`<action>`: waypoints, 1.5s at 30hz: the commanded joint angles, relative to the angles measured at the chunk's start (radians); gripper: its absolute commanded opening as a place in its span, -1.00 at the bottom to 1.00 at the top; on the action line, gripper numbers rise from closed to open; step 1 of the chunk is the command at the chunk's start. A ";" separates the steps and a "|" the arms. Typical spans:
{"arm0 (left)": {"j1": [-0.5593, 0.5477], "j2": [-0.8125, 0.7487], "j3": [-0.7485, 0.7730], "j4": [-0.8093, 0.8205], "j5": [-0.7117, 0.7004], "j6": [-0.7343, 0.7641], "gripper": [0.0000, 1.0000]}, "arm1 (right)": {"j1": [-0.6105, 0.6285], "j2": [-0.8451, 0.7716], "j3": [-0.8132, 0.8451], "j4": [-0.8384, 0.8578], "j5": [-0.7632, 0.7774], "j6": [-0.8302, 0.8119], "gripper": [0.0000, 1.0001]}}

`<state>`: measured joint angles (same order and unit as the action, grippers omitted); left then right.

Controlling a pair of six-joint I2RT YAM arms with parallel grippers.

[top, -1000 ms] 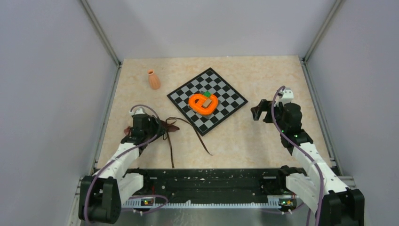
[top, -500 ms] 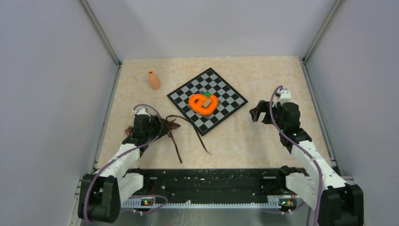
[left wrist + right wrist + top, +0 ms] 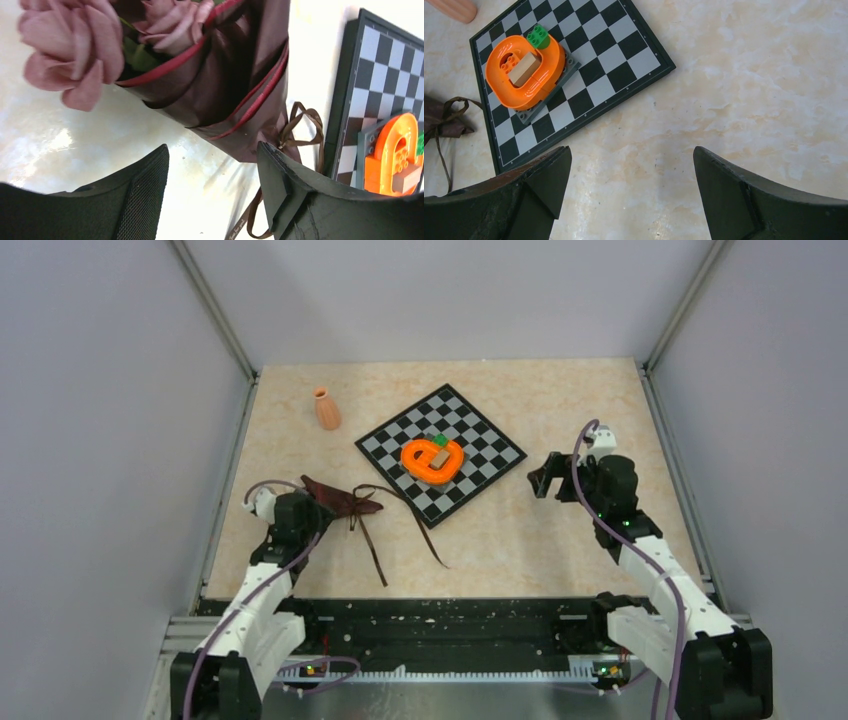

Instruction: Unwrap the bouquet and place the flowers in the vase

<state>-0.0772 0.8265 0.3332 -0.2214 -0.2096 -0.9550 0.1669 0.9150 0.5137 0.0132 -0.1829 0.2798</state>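
The bouquet (image 3: 342, 500) lies on its side on the table at the left, a dark maroon wrap (image 3: 235, 85) with its brown ribbon (image 3: 301, 120) trailing loose toward the near edge. Dusty pink flowers (image 3: 70, 55) show at its mouth. My left gripper (image 3: 308, 510) (image 3: 213, 150) stands open just short of the wrap, with only bare table between its fingers. The small orange vase (image 3: 327, 410) stands upright at the back left. My right gripper (image 3: 545, 478) (image 3: 631, 155) hangs open over bare table, right of the chessboard.
A chessboard (image 3: 440, 452) (image 3: 589, 45) lies in the middle with an orange heart-shaped block piece (image 3: 432, 460) (image 3: 526, 70) on it. Ribbon tails (image 3: 375, 550) run toward the front rail. Metal frame posts and grey walls close in the sides.
My left gripper has opened wider and drawn back to the left, off the bouquet, which now lies uncovered. The ribbon tail shifted right. The right arm has barely moved.
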 commanded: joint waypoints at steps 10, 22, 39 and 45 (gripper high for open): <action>0.108 0.000 -0.047 0.185 -0.045 -0.011 0.27 | -0.004 0.005 0.049 0.046 -0.040 -0.013 0.88; 0.125 0.147 -0.020 0.364 -0.017 0.177 -0.01 | -0.004 0.000 0.053 0.039 -0.056 -0.021 0.85; 0.129 0.346 0.103 0.457 0.147 0.358 -0.69 | -0.003 0.006 0.058 0.027 -0.052 -0.030 0.81; 0.130 0.421 0.162 0.425 0.283 0.410 -0.90 | -0.003 0.017 0.058 0.029 -0.058 -0.030 0.81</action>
<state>0.0471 1.2049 0.4259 0.1864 -0.0368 -0.6060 0.1669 0.9237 0.5205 0.0135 -0.2302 0.2638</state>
